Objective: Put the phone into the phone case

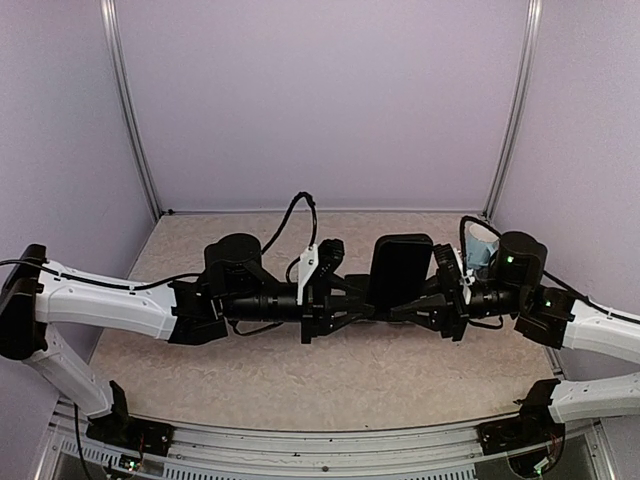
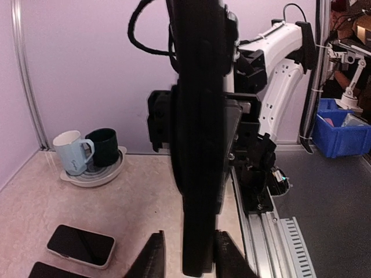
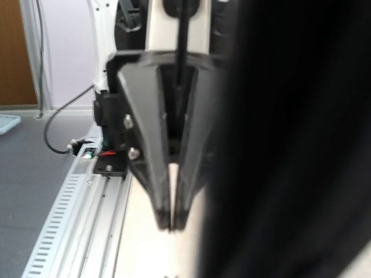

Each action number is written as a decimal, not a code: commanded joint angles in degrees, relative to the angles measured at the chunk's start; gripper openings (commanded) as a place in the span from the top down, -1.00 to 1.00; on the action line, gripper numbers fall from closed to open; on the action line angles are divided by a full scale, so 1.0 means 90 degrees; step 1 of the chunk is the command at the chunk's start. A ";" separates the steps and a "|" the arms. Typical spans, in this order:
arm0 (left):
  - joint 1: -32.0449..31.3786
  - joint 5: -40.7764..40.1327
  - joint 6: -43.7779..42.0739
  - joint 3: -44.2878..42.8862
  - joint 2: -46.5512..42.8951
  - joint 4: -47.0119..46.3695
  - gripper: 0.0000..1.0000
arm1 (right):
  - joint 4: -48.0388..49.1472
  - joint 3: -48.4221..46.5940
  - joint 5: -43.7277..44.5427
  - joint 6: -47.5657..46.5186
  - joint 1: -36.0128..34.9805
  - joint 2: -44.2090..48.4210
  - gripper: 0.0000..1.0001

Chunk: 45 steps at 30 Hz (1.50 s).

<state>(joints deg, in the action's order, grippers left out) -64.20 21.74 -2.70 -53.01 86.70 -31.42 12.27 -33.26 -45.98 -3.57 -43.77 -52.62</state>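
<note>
Above the bench, a black phone is gripped by the right end effector; the left end effector is parted loosely around its edge.

We see a matt black phone case, a smooth speckled table and a glossy pale mug.

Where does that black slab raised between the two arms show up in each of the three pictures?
Top view: the black slab sits at centre, broad face to the camera.
Left wrist view: the slab is edge-on, a tall dark bar down the middle.
Right wrist view: the slab is a blurred dark mass filling the right.
Shared landmark: the metal rail, at bottom, lower right, lower left.
</note>
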 commanded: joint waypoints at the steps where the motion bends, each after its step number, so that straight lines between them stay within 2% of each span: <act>1: -0.0015 0.0247 -0.0152 0.0037 0.0158 0.0094 0.71 | 0.0169 -0.0309 0.0064 -0.0025 -0.0058 0.0159 1.00; 3: -0.0024 0.0275 -0.0125 0.0019 0.0195 0.0067 0.97 | 0.0188 -0.0304 0.0070 -0.0015 -0.0059 0.0146 1.00; 9: -0.0029 0.0241 -0.0122 0.0023 0.0216 -0.0028 1.00 | 0.0198 -0.0318 0.0117 -0.0022 -0.0054 0.0105 1.00; 11: -0.0025 0.0145 -0.0118 0.0066 0.0218 -0.0020 -0.10 | 0.0225 -0.0324 0.0109 -0.0023 -0.0053 0.0131 1.00; 12: -0.0021 0.0125 -0.0131 0.0065 0.0235 0.0005 -0.24 | 0.0224 -0.0328 0.0108 -0.0023 -0.0056 0.0134 1.00; 13: -0.0019 0.0126 -0.0131 0.0078 0.0275 0.0022 -0.26 | 0.0207 -0.0344 0.0102 -0.0029 -0.0057 0.0136 1.00; 16: -0.0015 0.0221 -0.0107 0.0140 0.0325 -0.0044 -0.14 | 0.0195 -0.0366 0.0071 -0.0025 -0.0058 0.0144 1.00; 17: -0.0017 0.0226 -0.0080 0.0153 0.0333 -0.0097 0.03 | 0.0195 -0.0362 0.0061 -0.0018 -0.0053 0.0144 1.00; 20: -0.0016 0.0185 0.0090 0.0127 0.0379 -0.0300 0.91 | 0.0235 -0.0341 0.0051 0.0023 -0.0055 0.0120 1.00; 21: -0.0015 0.0185 0.0134 0.0110 0.0395 -0.0350 1.00 | 0.0240 -0.0338 0.0050 0.0026 -0.0058 0.0106 1.00; 28: 0.0013 0.0110 0.0270 0.0156 0.0377 -0.0431 0.99 | 0.0160 -0.0343 0.0178 0.0077 -0.0066 0.0104 1.00; 29: 0.0035 0.0094 0.0271 0.0160 0.0354 -0.0392 0.80 | 0.0113 -0.0360 0.0228 0.0084 -0.0063 0.0084 1.00; 30: 0.0055 0.0052 0.0354 0.0186 0.0335 -0.0370 0.36 | 0.0062 -0.0379 0.0285 0.0093 -0.0054 0.0071 1.00; 31: 0.0087 -0.0010 0.0489 0.0230 0.0297 -0.0368 0.00 | -0.0012 -0.0407 0.0322 0.0094 -0.0050 0.0056 1.00; 32: 0.0130 -0.0071 0.0575 0.0270 0.0259 -0.0392 -0.18 | -0.0080 -0.0431 0.0361 0.0082 -0.0058 0.0027 1.00; 36: 0.0250 -0.0122 0.0920 0.0314 -0.0009 -0.0833 -0.21 | -0.0358 -0.0527 0.0392 -0.0060 -0.0063 -0.0111 1.00; 39: 0.0245 0.0162 0.1010 0.0021 -0.0015 -0.0969 -0.56 | -0.0512 -0.0570 0.0250 -0.0203 -0.0086 -0.0154 1.00; 42: 0.0214 0.0460 0.1144 -0.0288 0.0218 -0.1003 -0.56 | -0.0390 -0.0526 0.0085 -0.0225 -0.0097 -0.0107 1.00; 45: 0.0211 0.0598 0.1195 -0.0466 0.0488 -0.1013 -0.40 | -0.0286 -0.0483 0.0030 -0.0254 -0.0097 -0.0104 1.00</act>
<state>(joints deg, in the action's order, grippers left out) -62.06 24.05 6.24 -53.95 88.68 -37.56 6.48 -35.97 -43.59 -4.86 -44.14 -54.33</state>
